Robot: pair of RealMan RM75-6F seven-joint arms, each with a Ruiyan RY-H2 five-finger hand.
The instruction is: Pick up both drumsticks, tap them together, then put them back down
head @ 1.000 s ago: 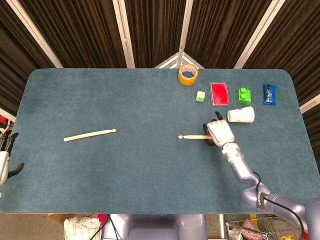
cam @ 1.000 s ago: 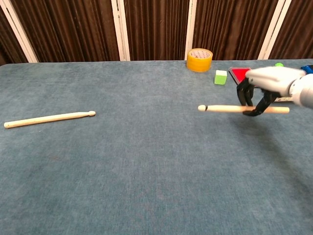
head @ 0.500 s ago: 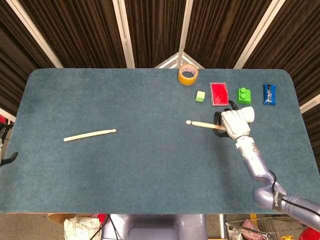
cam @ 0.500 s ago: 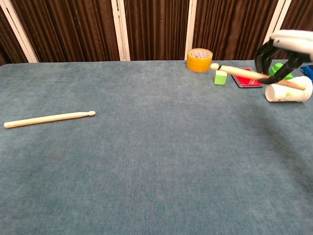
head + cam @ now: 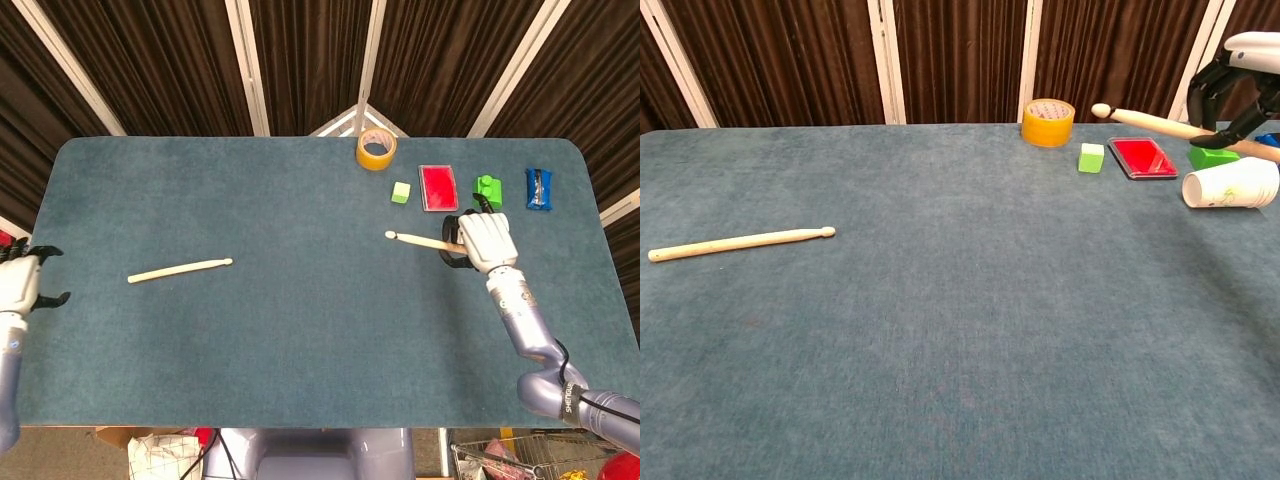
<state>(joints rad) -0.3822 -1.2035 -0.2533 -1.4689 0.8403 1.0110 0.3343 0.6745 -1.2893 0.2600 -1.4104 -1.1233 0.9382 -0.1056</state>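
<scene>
One pale wooden drumstick lies on the blue table at the left, also seen in the chest view. My right hand holds the other drumstick well above the table at the right, its rounded tip pointing left. In the chest view that raised drumstick slants up to the left from the right hand at the frame's edge. My left hand hovers off the table's left edge with its fingers spread and nothing in it, well left of the lying stick.
Along the back right stand a yellow tape roll, a small light-green cube, a red flat box, a green block and a blue packet. A white paper cup lies on its side under my right hand.
My right hand has lifted its drumstick from near the table and carried it up and to the right. My left hand has moved lower at the left edge.
</scene>
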